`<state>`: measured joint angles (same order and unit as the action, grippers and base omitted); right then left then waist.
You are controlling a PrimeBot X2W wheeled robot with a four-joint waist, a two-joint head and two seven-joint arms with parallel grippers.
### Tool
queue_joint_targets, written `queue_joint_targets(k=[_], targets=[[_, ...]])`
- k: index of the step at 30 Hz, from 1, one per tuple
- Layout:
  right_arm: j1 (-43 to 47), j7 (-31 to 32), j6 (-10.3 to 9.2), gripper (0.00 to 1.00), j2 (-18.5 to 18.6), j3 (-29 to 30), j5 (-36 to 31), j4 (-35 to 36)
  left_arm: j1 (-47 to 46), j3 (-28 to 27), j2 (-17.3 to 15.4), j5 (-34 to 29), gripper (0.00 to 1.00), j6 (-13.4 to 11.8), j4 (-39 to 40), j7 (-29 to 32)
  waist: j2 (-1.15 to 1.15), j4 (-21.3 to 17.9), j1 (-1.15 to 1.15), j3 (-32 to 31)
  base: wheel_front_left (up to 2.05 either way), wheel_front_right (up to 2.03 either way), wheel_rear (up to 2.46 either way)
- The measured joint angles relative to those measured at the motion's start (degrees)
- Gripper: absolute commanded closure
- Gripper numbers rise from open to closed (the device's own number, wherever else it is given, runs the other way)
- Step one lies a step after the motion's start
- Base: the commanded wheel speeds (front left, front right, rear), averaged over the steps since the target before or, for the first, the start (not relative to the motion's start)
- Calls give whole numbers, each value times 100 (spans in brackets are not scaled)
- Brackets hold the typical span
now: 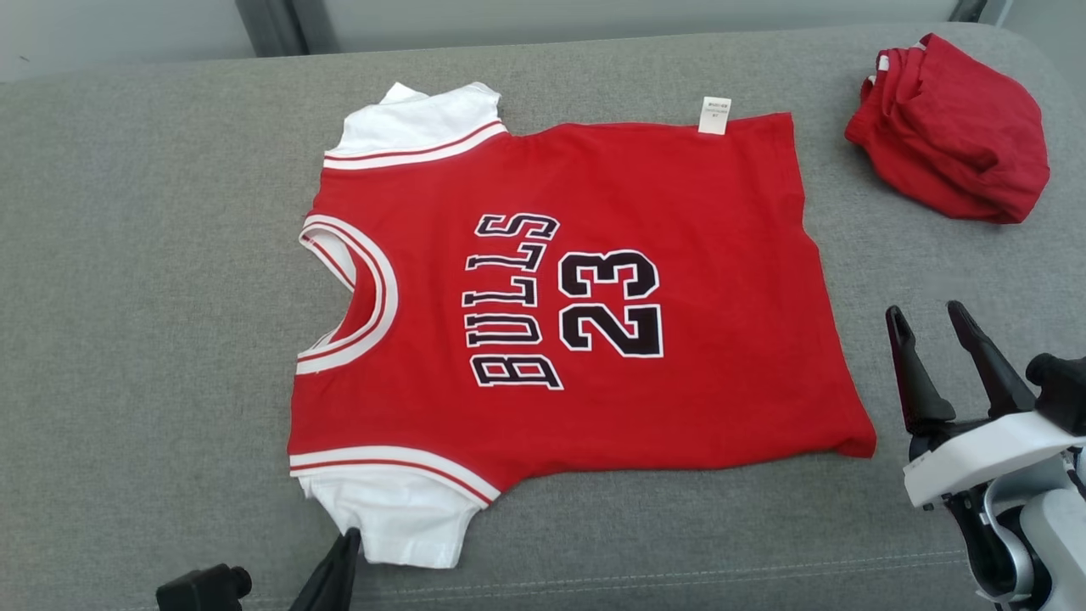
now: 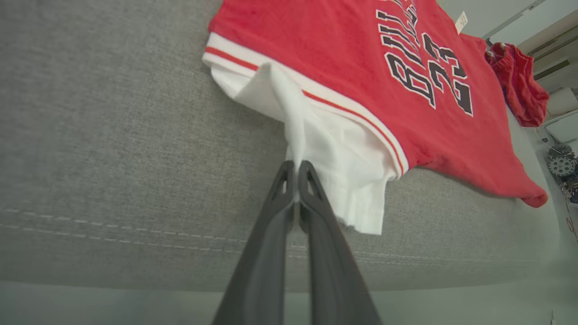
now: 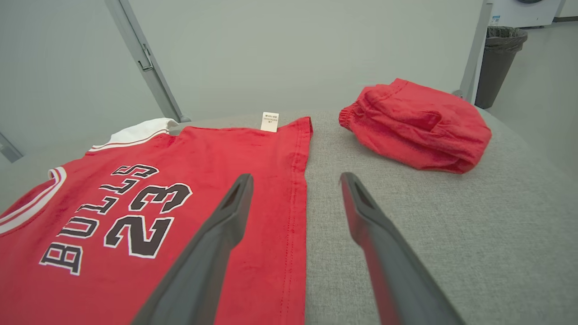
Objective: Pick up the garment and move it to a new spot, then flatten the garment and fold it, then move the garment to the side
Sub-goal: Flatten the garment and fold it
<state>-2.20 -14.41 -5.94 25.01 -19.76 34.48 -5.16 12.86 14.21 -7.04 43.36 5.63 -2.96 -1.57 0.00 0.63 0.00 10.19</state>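
Note:
The garment (image 1: 645, 204) is a red jersey with white sleeves and "BULLS 23" in black print, lying flat on a grey cushion. In the left wrist view my left gripper (image 2: 296, 166) is shut on a pinched ridge of the near white sleeve (image 2: 343, 149). In the head view that gripper (image 1: 349, 536) touches the sleeve's (image 1: 399, 509) near left corner. My right gripper (image 1: 925, 312) stands open above the cushion, just right of the jersey's hem. In the right wrist view its tips (image 3: 295, 178) straddle the hem edge of the garment (image 3: 253, 153), nothing between them.
A bundled red garment (image 1: 954, 131) lies at the cushion's far right, also in the right wrist view (image 3: 417, 126). Grey cushion surface (image 1: 153, 297) spreads wide to the left. A dark waste bin (image 3: 499, 58) stands on the floor beyond the cushion.

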Motion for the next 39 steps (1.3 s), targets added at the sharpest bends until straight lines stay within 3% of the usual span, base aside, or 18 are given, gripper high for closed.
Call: queue_joint_targets(k=[16,25,36,39], targets=[[799,322,396,0,-153,-314,519,-219,-154,-178,-116,290,100,51,1251,-209,0,-276,0,47,0,0,0],[722,390,661,0,-240,-460,641,-456,-224,-129,-114,328,100,92,1538,-202,0,-455,0,192,0,0,0],[315,446,896,0,-245,-588,614,-912,-293,-85,-130,328,100,92,1730,-100,0,-299,0,346,0,0,0],[216,455,957,7,-268,-653,590,-1023,-293,-114,-140,328,100,91,1773,-100,0,-252,0,387,0,0,0]])
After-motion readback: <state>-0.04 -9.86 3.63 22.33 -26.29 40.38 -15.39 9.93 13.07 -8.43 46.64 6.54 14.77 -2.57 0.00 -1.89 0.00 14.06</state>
